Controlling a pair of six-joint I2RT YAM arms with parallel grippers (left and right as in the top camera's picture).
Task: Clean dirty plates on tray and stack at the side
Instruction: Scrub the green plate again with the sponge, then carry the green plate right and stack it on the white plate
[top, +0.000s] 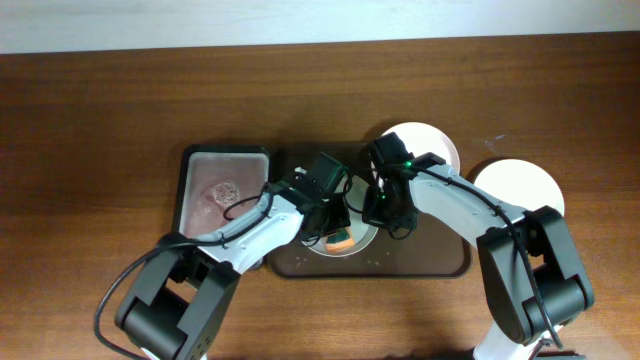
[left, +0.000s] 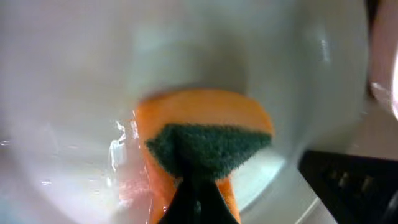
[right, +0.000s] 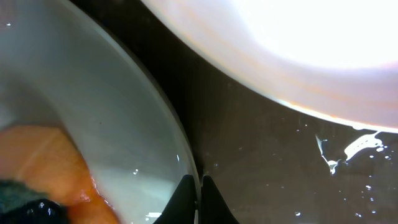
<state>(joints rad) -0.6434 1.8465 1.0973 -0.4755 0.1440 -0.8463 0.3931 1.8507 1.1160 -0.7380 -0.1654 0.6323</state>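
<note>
A pale greenish-white plate (top: 362, 240) lies on the dark brown tray (top: 430, 262). My left gripper (top: 335, 222) is shut on an orange sponge with a green scouring pad (top: 343, 239) and presses it onto this plate. In the left wrist view the sponge (left: 205, 140) rests on the plate (left: 74, 74), with a wet reddish smear beside it. My right gripper (right: 199, 193) is shut on this plate's rim (right: 149, 106). A pinkish-white plate (top: 425, 145) sits at the tray's back right; it also shows in the right wrist view (right: 298, 50). A third plate (top: 520, 185) lies on the tabletop at the right.
A smaller tray with a pinkish bottom (top: 225, 190) stands left of the big tray, holding a wet patch. The tray floor (right: 267, 162) carries water drops. Wood-grain tabletop (top: 100, 150) surrounds both trays.
</note>
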